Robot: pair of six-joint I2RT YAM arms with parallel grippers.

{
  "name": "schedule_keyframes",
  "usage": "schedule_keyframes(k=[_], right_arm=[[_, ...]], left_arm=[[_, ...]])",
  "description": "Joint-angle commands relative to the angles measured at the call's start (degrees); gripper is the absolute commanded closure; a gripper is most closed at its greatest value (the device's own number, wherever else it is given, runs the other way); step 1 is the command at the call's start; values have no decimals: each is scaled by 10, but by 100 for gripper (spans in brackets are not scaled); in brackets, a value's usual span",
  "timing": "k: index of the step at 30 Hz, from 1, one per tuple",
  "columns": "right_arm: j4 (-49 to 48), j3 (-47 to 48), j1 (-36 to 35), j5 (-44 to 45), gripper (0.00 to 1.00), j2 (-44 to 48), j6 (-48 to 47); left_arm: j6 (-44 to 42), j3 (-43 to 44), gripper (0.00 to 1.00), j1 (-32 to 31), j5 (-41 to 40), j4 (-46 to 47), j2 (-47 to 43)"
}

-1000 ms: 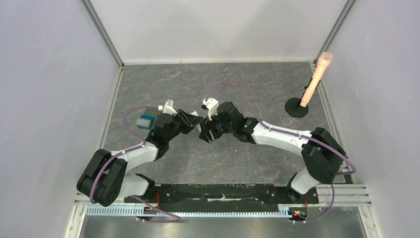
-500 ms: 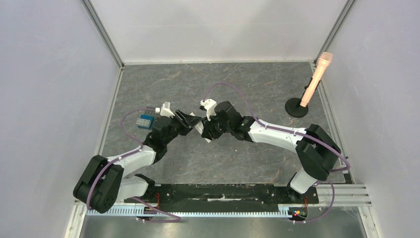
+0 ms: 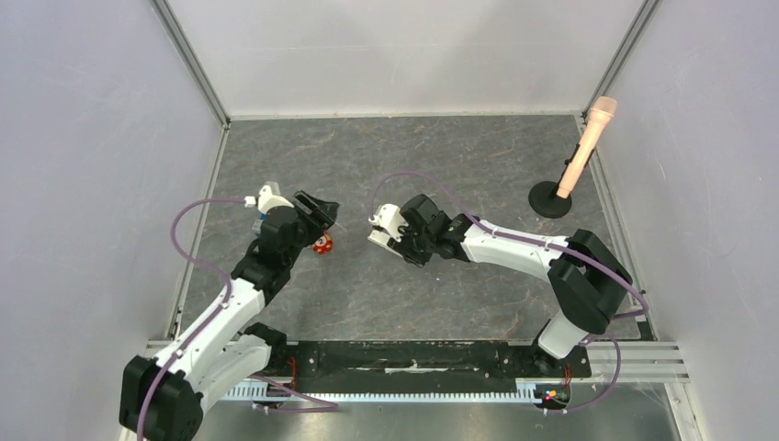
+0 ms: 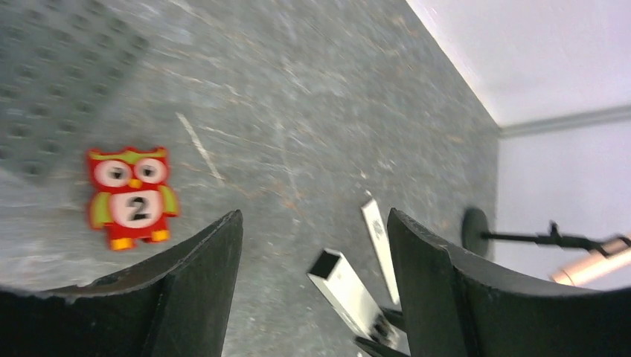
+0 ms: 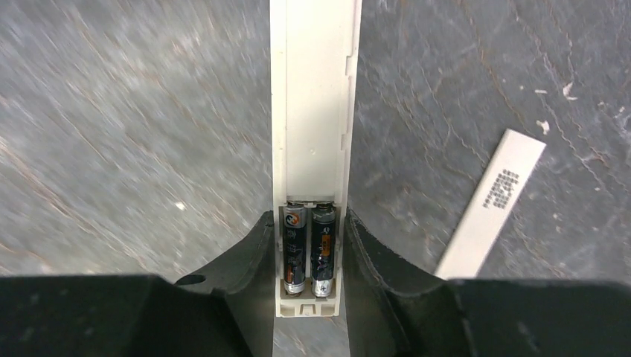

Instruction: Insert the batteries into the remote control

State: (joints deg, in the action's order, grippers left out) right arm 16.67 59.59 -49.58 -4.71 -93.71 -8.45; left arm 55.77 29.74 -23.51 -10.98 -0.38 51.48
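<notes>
My right gripper (image 5: 309,223) is shut on the remote control (image 5: 315,111), a slim white bar held lengthwise between the jaws above the table. Its compartment is uncovered, and the batteries lie in it side by side: one (image 5: 295,249) on the left, one (image 5: 322,249) on the right. In the left wrist view the remote control (image 4: 350,297) points up and to the left, its hollow end showing. My left gripper (image 4: 314,223) is open and holds nothing. In the top view it (image 3: 321,209) stands apart, to the left of the right gripper (image 3: 390,241).
A flat white strip with a dotted mark (image 5: 491,201) lies on the table right of the remote. A red owl toy (image 3: 322,244) lies just below the left gripper, beside a grey studded plate (image 4: 45,82). A pink microphone (image 3: 588,138) stands at the far right.
The left gripper has opened and drawn back to the left, away from the right gripper, uncovering the owl toy. The right gripper has closed on the remote and shifted slightly nearer.
</notes>
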Motion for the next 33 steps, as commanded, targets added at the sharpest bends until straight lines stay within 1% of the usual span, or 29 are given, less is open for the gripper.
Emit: schedule_keyframes(k=[1, 6, 10, 16, 18, 22, 25, 26, 27, 31, 33], right_arm=[[66, 9, 3, 37, 94, 14, -148], [109, 15, 2, 6, 90, 6, -218], [144, 33, 3, -14, 89, -27, -225], [151, 35, 2, -32, 86, -53, -232], [155, 40, 3, -26, 82, -65, -229], [163, 65, 7, -14, 64, -85, -197], [163, 75, 11, -9, 54, -77, -182], [161, 76, 12, -8, 48, -69, -176], [158, 76, 16, -8, 45, -58, -170], [121, 55, 32, -19, 35, -2, -140], [95, 38, 51, -21, 34, 26, -120]], left_arm=[[-59, 17, 23, 25, -81, -99, -39], [-65, 20, 24, 34, -57, -82, -38], [-61, 25, 26, 36, -32, -73, -25], [-58, 21, 27, 37, -24, -80, -35], [-60, 22, 27, 36, -20, -81, -37], [-65, 28, 28, 37, -9, -81, -28], [-70, 32, 28, 38, 0, -74, -16], [-72, 33, 28, 37, 4, -70, -11], [-74, 34, 28, 38, 7, -65, -7], [-82, 44, 28, 37, 21, -59, 13], [-83, 44, 28, 38, 26, -54, 17]])
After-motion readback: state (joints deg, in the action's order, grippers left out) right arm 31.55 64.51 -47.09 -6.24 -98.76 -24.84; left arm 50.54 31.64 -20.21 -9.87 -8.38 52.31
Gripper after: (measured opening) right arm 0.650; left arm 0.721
